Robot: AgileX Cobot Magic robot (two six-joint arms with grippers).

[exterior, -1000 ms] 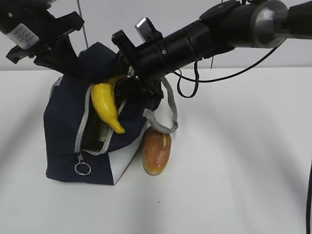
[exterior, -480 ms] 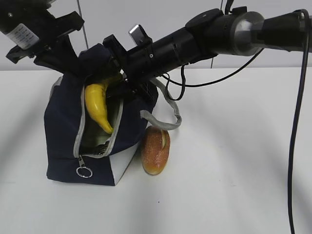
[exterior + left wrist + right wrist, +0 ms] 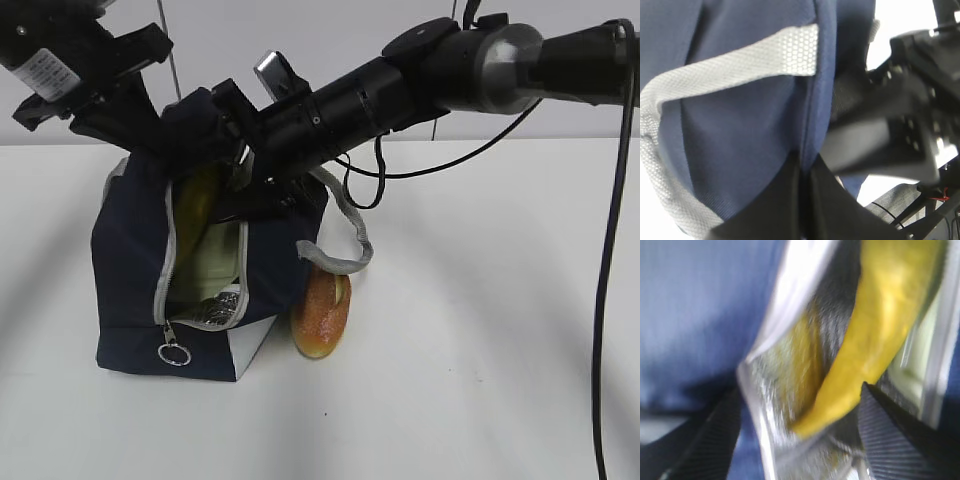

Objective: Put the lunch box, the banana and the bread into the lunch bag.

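The navy lunch bag (image 3: 130,260) stands at the left with its zipper open. My left gripper (image 3: 150,135) is shut on the bag's top edge, and the left wrist view shows its jaws pinching the navy fabric (image 3: 802,172). My right gripper (image 3: 240,190) is at the top of the opening, its fingers (image 3: 890,432) spread wide. The yellow banana (image 3: 200,200) (image 3: 875,340) hangs inside the bag, and its end lies between those fingers. The lunch box's pale green lid (image 3: 215,262) shows low in the opening. The bread (image 3: 320,310) lies on the table against the bag's right side.
A grey strap handle (image 3: 350,235) droops over the bread. The zipper's ring pull (image 3: 173,354) hangs at the bag's lower front. The white table (image 3: 480,350) stretches to the right and front. A black cable (image 3: 605,250) hangs at the far right.
The banana has gone from hanging outside the opening to down inside the bag. My right gripper followed it left and down to the bag's mouth. The left gripper has not moved.
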